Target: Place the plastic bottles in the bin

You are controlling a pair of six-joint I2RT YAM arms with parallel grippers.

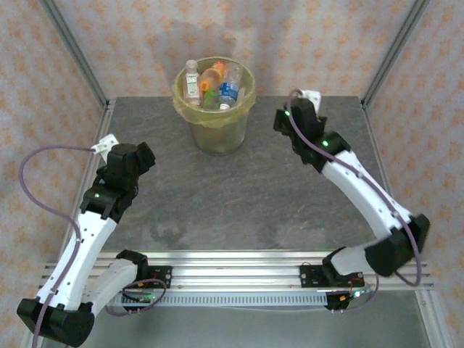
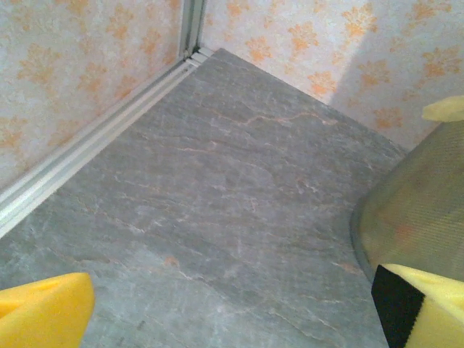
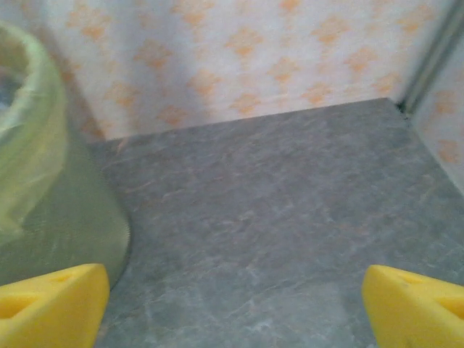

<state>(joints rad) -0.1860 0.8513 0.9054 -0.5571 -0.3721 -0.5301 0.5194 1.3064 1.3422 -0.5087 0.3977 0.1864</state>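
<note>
As the plastic bottles (image 1: 212, 85) I can see all stand in the bin (image 1: 217, 134), at the far middle of the surface (image 1: 239, 196), sorting looks finished.
My left end effector (image 2: 239, 308) and right end effector (image 3: 232, 304) sit either side of it, both spread wide and holding nothing; next I should just back away without nudging the bin.

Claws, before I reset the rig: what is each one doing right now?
Left claw: open, holding nothing.
Right claw: open, holding nothing.
</note>
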